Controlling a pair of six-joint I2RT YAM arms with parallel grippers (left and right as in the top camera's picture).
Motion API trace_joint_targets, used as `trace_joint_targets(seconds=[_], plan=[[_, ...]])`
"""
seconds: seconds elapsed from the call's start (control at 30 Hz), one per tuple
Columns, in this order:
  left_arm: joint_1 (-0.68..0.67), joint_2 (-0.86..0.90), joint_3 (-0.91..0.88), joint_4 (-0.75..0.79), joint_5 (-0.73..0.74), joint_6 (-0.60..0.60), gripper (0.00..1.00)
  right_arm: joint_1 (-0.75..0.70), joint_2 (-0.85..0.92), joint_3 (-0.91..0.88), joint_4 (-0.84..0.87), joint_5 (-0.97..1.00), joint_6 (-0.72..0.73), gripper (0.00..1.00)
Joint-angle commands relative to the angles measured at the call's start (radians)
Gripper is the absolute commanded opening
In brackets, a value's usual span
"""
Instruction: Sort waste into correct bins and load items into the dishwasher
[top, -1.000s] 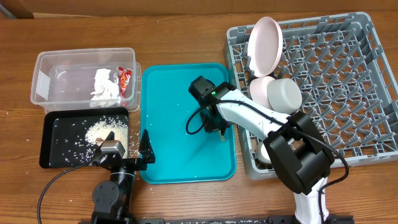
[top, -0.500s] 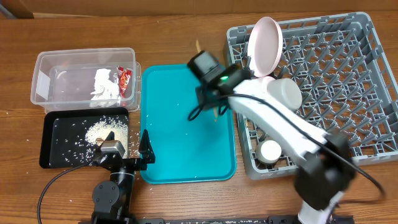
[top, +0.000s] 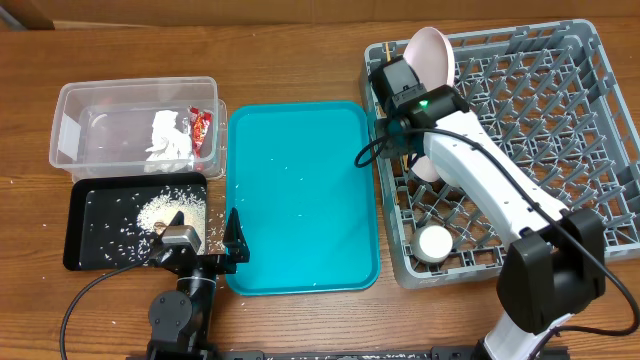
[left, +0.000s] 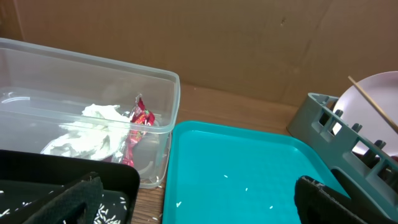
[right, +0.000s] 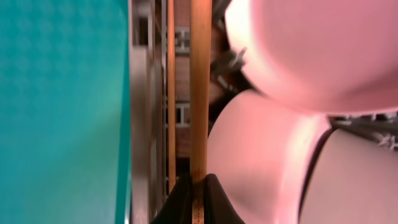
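Across the wooden surface (top: 300, 50), at the grey rack's (top: 560, 150) 10 o'clock corner, our right pincer (right: 198, 186) is clamped on one chopstick (right: 200, 87) beside the pink plate (top: 430, 55), so next, we judge, we must lower and release it, while our left pincer (left: 198, 186) idles with its fingers apart.

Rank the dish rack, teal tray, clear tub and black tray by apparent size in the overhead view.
1. dish rack, clearly largest
2. teal tray
3. clear tub
4. black tray, only slightly smaller than the tub; those two look close
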Motion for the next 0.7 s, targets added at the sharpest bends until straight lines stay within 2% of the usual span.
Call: trace_joint_targets(seconds=[0.0,0.07,0.1,0.2,0.33,0.5,0.53,0.57,0.6,0.67], plan=[[0.006,-0.01,-0.005,0.004,-0.005,-0.01,1.0,0.018,-0.011,0.003,-0.009,-0.001,-0.024,0.05],[0.006,-0.01,-0.005,0.004,-0.005,-0.01,1.0,0.029,-0.011,0.003,-0.023,-0.003,-0.024,0.2],[0.006,-0.01,-0.005,0.004,-0.005,-0.01,1.0,0.035,-0.013,0.006,-0.034,-0.003,-0.023,0.33],[0.006,-0.01,-0.005,0.004,-0.005,-0.01,1.0,0.05,-0.041,0.029,-0.071,-0.007,0.0,0.45],[0.006,-0.01,-0.005,0.004,-0.005,-0.01,1.0,0.081,-0.129,0.067,-0.092,-0.073,0.008,0.48],[0.006,-0.01,-0.005,0.004,-0.005,-0.01,1.0,0.167,-0.323,0.074,-0.074,-0.154,0.027,0.5],[0.006,-0.01,-0.005,0.004,-0.005,-0.01,1.0,0.192,-0.37,0.075,-0.072,-0.154,0.027,0.55],[0.006,-0.01,-0.005,0.004,-0.005,-0.01,1.0,0.215,-0.413,0.075,-0.068,-0.154,0.027,0.65],[0.006,-0.01,-0.005,0.004,-0.005,-0.01,1.0,0.24,-0.457,0.074,-0.056,-0.154,0.027,1.0],[0.006,-0.01,-0.005,0.004,-0.005,-0.01,1.0,0.292,-0.541,0.074,-0.01,-0.178,0.026,1.0]])
